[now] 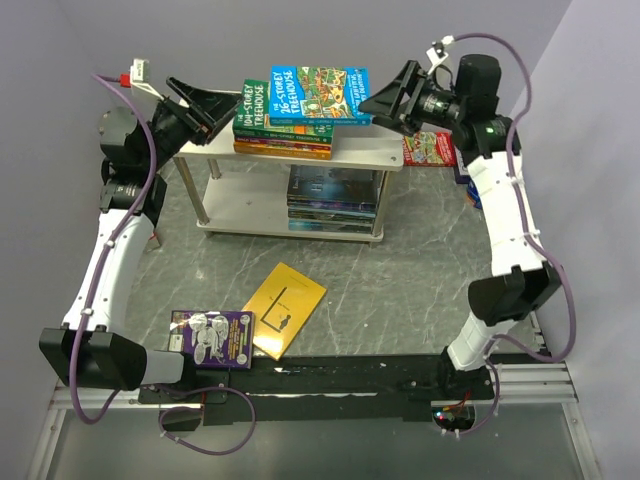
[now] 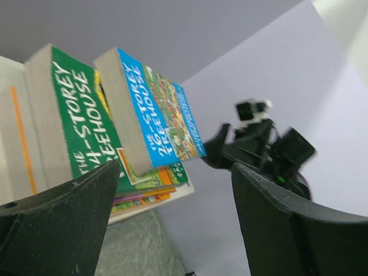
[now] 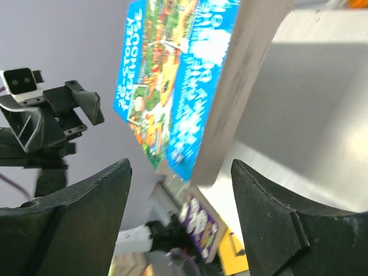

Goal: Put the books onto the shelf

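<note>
The right gripper [image 1: 385,108] is spread wide and empty, just off the right end of the blue book [image 1: 320,92] and not touching it. The left gripper [image 1: 222,108], also released and empty, hovers at the stack's left end beside the green book [image 1: 256,106]. The blue book lies on top of the green and orange [image 1: 285,151] books on the shelf's [image 1: 365,152] top board. More books [image 1: 333,200] are stacked on the lower board. The yellow [image 1: 285,308] and purple [image 1: 212,338] books lie on the table [image 1: 400,290], near the arm bases.
</note>
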### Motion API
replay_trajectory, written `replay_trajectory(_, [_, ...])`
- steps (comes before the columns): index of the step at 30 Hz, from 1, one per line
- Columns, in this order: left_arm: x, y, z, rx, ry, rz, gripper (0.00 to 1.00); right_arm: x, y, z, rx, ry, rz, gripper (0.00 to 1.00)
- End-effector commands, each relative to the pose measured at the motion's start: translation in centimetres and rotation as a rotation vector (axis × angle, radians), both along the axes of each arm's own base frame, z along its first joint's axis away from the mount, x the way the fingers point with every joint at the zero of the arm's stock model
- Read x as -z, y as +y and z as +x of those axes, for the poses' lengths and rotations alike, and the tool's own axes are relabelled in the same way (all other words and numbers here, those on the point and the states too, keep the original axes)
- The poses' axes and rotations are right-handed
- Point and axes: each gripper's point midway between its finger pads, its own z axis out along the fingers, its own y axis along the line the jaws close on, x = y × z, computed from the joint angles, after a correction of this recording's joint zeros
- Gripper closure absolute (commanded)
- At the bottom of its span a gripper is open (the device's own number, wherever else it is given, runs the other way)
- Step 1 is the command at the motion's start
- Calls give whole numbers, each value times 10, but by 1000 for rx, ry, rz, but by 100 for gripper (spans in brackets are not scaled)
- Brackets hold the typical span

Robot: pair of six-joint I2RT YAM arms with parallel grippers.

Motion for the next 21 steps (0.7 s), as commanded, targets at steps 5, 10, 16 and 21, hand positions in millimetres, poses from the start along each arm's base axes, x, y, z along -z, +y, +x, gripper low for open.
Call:
replay_trajectory(5, [-19,45,16,-314,-46,52,15,-55,-33,-19,182,-245,-104,31])
replay_trajectory(10, [-7,55,21,-377,-26,52,15,-49,-26,-10,170,-240,-123,33])
replay_trajectory(16, [3,55,28,-371,-3,63,16,-39,-18,1,149,-224,-128,35])
replay_trajectory(21, [9,56,32,-367,8,66,15,-39,-9,7,123,-235,-120,43])
